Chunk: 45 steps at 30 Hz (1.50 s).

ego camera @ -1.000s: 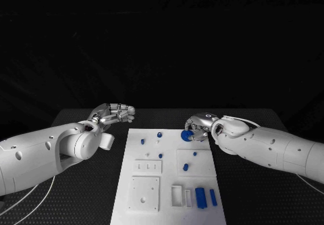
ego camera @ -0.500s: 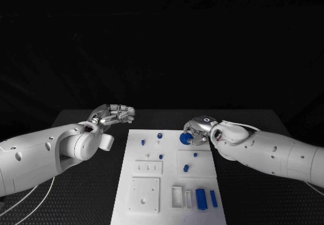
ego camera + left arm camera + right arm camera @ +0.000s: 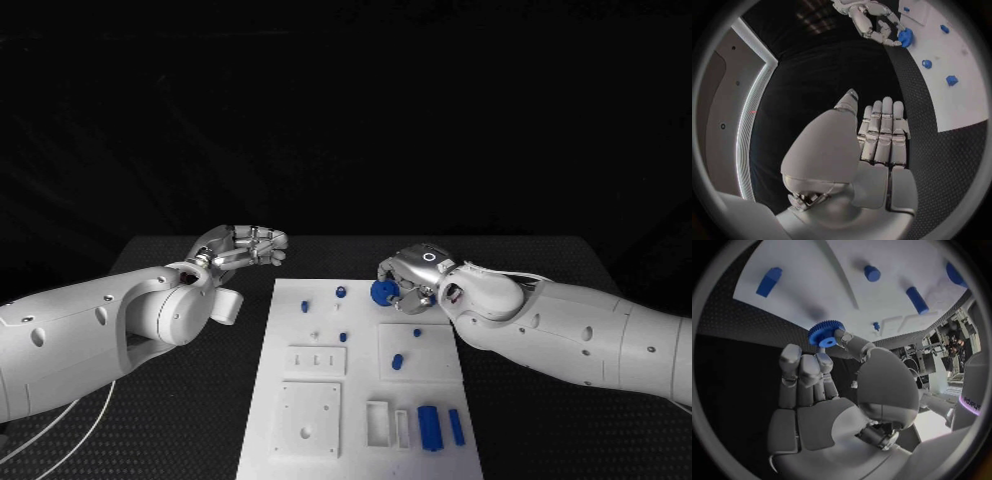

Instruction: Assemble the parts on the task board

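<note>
Black table (image 3: 188, 400), right hand (image 3: 826, 370) pinching gear (image 3: 822, 333)

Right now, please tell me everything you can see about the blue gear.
The gear is a small blue toothed wheel with a centre hole, plastic by its look. The right hand pinches it at its fingertips, above the far right part of the board. It hangs in the air, touching nothing else.
</note>
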{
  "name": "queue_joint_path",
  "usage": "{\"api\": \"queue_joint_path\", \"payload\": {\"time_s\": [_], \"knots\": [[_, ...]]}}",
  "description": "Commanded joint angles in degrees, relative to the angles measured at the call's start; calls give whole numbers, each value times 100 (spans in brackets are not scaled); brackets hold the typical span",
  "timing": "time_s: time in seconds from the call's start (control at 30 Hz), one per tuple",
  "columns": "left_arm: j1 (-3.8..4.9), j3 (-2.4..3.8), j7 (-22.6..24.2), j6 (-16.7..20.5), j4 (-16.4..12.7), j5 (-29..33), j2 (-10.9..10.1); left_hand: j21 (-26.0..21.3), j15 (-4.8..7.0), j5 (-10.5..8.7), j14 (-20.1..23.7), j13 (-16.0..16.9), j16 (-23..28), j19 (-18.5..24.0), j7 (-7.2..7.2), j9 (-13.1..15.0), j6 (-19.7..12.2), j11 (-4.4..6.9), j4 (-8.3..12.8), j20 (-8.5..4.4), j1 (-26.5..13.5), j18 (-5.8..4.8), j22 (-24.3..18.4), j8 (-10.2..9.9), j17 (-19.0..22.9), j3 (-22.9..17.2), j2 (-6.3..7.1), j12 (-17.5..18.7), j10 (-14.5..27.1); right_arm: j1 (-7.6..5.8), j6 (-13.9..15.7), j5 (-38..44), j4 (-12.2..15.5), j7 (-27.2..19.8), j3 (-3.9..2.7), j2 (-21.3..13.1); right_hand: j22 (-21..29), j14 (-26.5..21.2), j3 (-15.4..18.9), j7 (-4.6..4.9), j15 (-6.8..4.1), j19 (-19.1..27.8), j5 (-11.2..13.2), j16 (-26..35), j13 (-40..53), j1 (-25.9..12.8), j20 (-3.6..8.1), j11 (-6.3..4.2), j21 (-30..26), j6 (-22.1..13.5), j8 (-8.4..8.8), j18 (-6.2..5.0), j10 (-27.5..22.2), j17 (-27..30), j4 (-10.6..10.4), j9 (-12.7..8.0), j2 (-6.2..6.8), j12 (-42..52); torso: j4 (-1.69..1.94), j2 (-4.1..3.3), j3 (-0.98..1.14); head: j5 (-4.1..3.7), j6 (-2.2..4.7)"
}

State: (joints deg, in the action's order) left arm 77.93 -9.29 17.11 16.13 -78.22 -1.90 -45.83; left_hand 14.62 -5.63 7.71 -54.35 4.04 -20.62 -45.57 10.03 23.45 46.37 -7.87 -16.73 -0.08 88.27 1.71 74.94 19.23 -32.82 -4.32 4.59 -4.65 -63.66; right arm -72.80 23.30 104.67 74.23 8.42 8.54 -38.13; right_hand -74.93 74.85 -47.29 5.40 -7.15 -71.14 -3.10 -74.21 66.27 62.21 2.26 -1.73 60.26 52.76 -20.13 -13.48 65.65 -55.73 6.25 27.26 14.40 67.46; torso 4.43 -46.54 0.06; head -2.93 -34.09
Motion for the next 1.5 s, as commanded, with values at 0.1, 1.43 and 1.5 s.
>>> {"api": "queue_joint_path", "payload": {"time_s": [0.1, 1.43, 1.5], "knots": [[8, 5, 55, -49, -27, -35, -7, -37, -21, -38, -29, -1, 27, -10, 2, -8, 21, 5, 11, 17, -8, 71, 69, -38, -8, 32, -6, 38, -40, -1, 316, 728, 185, 280, -1, 65, -86, -1, -46, -92, -39, -49, 7, 41, -6, 19, 7, -3, 43, 889, -14, -152, 63, -7, -62, 119, 92, 14, -1, -6, 7, 41, 14], [9, 7, 51, -65, -6, -40, 68, -41, -22, -37, -34, 0, 41, -11, 0, -11, 24, 6, 12, 18, -1, 71, 72, -43, -18, 33, -9, 45, -45, 202, 175, 958, -291, 315, 79, 1097, -87, 15, -99, -95, -38, -79, 21, 54, -50, 45, 14, -6, 68, 896, -1, -152, 76, -11, -164, 139, 214, -24, 20, -4, 3, 151, -16], [9, 7, 55, -67, -6, -40, 71, -42, -22, -37, -34, 0, 41, -11, 0, -11, 24, 6, 12, 18, -1, 71, 72, -43, -18, 33, -9, 45, -45, 219, 160, 955, -305, 307, 81, 1113, -87, 15, -99, -95, -38, -79, 21, 54, -46, 45, 14, -6, 68, 895, 0, -152, 80, -11, -163, 139, 214, -20, 21, -3, 3, 159, -27]]}}
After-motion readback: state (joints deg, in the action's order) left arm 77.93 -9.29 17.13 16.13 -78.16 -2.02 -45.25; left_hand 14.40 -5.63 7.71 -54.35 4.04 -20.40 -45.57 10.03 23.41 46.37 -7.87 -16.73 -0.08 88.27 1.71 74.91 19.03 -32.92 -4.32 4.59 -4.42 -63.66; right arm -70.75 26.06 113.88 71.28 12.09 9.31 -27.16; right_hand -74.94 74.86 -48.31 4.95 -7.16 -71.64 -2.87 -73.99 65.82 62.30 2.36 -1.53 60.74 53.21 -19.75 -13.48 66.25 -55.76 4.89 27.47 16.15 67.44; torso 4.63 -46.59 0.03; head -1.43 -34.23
